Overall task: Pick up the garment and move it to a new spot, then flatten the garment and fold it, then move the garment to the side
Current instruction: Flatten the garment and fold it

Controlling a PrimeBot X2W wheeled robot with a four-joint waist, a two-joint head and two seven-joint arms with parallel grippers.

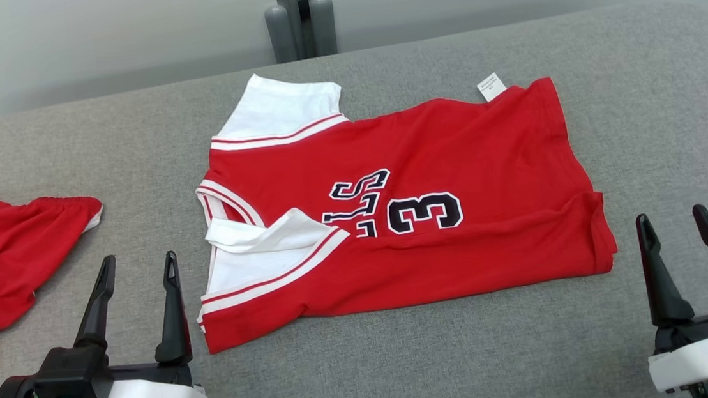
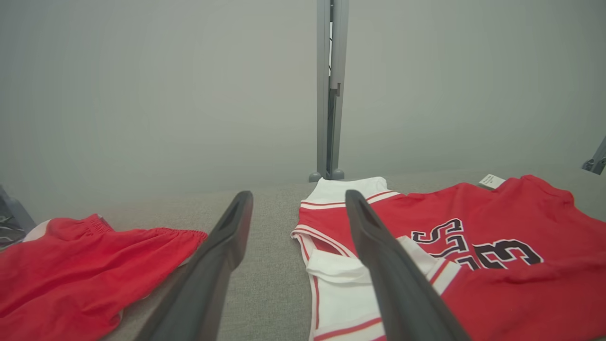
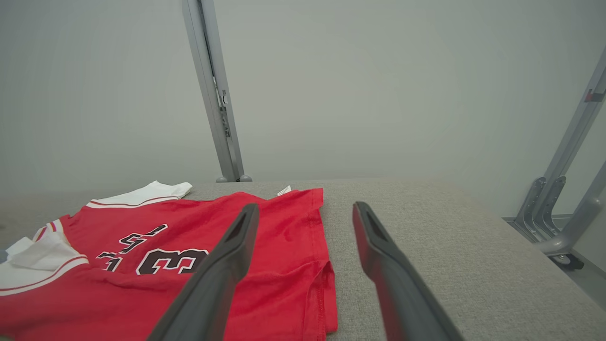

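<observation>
While the left pincer (image 1: 139, 262) and right pincer (image 1: 672, 216) sit spread and empty, pinching only the top layer of the jersey (image 1: 427, 154) could undo its fold — that bunched sleeve (image 1: 268, 238) won't help.

Matt red cloth garment (image 1: 441, 172) on rough grey woven table cover (image 1: 640, 103)

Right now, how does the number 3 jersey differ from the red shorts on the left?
The jersey has white sleeves and black lettering; the shorts look nearly plain red. The jersey lies mid-table with its near edge folded over; the shorts lie rumpled at the left edge, cut off by the head view. Both are red, rest on the grey table, and neither is gripped.
</observation>
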